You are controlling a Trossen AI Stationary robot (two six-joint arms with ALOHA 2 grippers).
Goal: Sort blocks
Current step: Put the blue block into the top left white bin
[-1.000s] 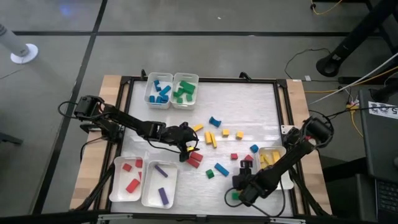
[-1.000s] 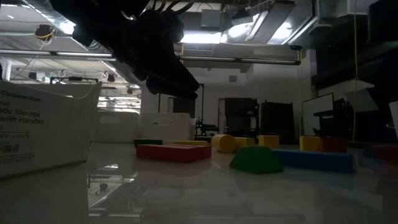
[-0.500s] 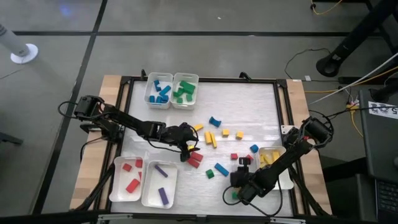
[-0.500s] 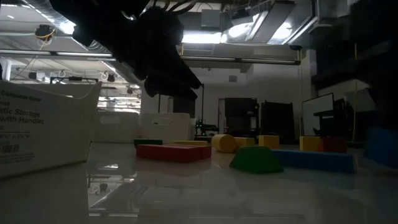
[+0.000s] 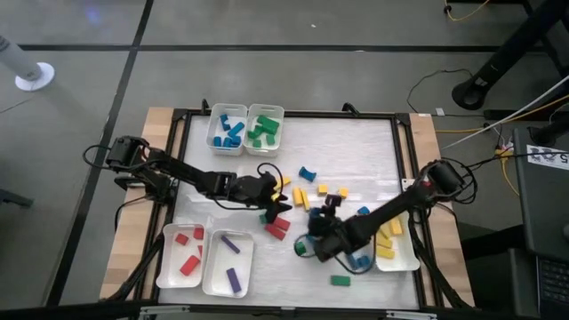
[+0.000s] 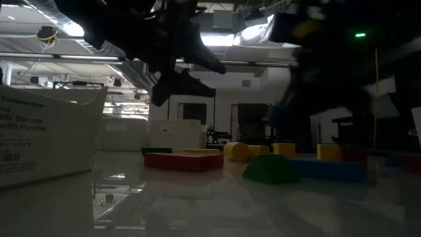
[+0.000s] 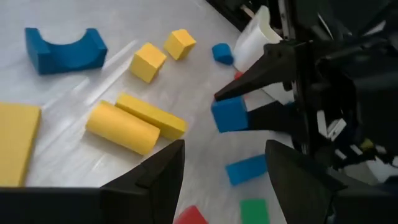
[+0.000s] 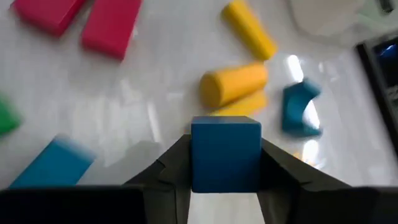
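Observation:
Loose blocks lie across the middle of the table: two red bars (image 5: 278,227), a yellow cylinder (image 7: 122,127), a yellow bar (image 7: 152,116), a blue arch (image 7: 65,50), a blue bar (image 7: 249,169) and a green block (image 5: 340,280) near the near edge. My right gripper (image 5: 313,218) hovers over the table's middle, shut on a blue cube (image 8: 225,149). My left gripper (image 5: 274,206) is open and holds nothing. It hangs above the table just left of the right gripper, over the red bars, with its fingers (image 7: 161,180) spread and pointing at the cube (image 7: 229,114). My right gripper pinches the blue cube between its two fingers (image 8: 177,158), one on each of two opposite side faces (image 8: 199,155). The fingers come in from the table's right, slanting down. The cube is lifted clear of the table and sits square in the hold.
White trays stand at the edges: blue blocks (image 5: 227,129) and green blocks (image 5: 264,127) at the far side, red (image 5: 184,249) and purple (image 5: 229,264) at the near left, yellow (image 5: 391,244) at the near right. The two grippers are close together.
My right gripper has swung from the near right part of the table toward the table's left and far side, to the middle, carrying the blue cube clear of the table. The green block it hovered beside stays near the near edge. My left gripper has turned slightly in place.

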